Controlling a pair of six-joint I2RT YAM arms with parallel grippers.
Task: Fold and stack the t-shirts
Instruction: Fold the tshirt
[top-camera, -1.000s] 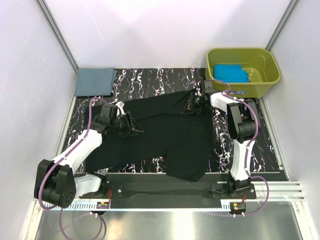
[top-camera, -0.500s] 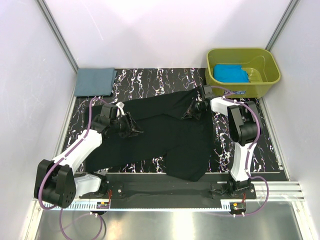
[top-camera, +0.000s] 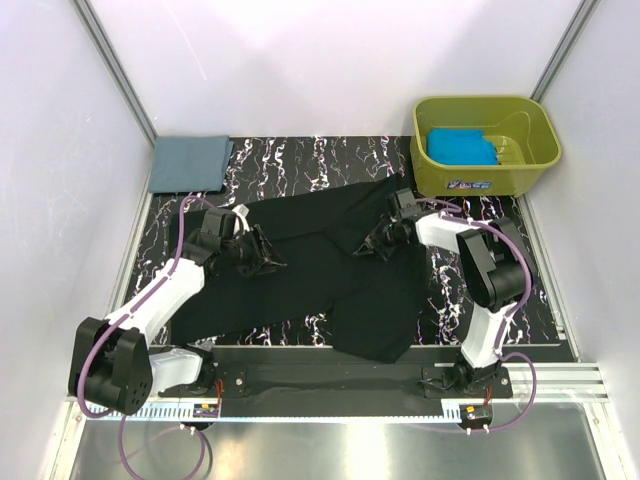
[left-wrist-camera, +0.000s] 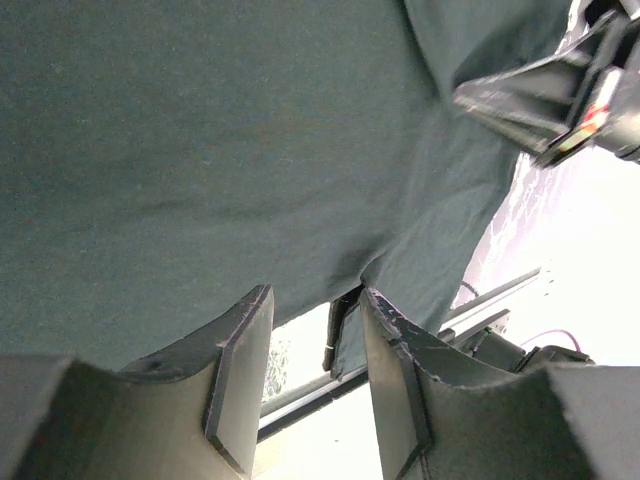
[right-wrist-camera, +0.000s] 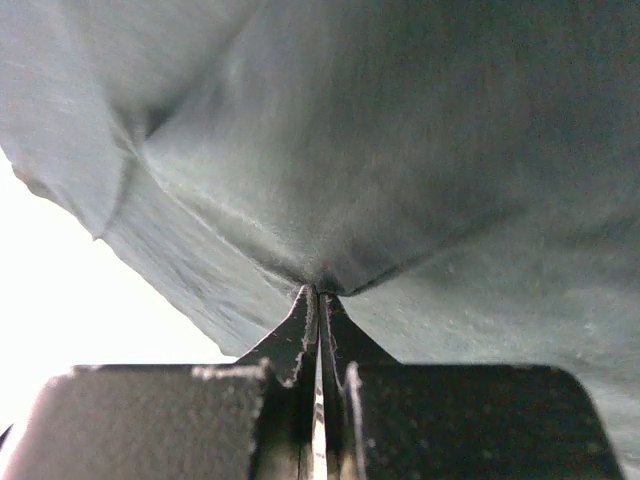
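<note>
Three shirts, each at a different stage. The black shirt (top-camera: 300, 280) lies spread and rumpled across the middle of the table (top-camera: 300, 160), one part trailing toward the near edge. The grey-blue shirt (top-camera: 190, 163) lies folded flat at the far-left corner. The turquoise shirt (top-camera: 460, 147) sits in the green tub (top-camera: 480, 182) at far right.

Right gripper (top-camera: 372, 245): jaws closed tight on a pinch of the black shirt toward its far-right part, the cloth puckering into creases at the fingertips (right wrist view). Left gripper (top-camera: 268, 258): jaws about half apart over the shirt's left part, with nothing seen between them, so no grip there.

Step in hand, as judged: folding the black shirt, with the right arm holding a fold of cloth to carry across. The next move calls for a lift high enough to clear the layer beneath, a draw toward the left, and a press or hold from the left arm so that the shirt's body does not slide along.
</note>
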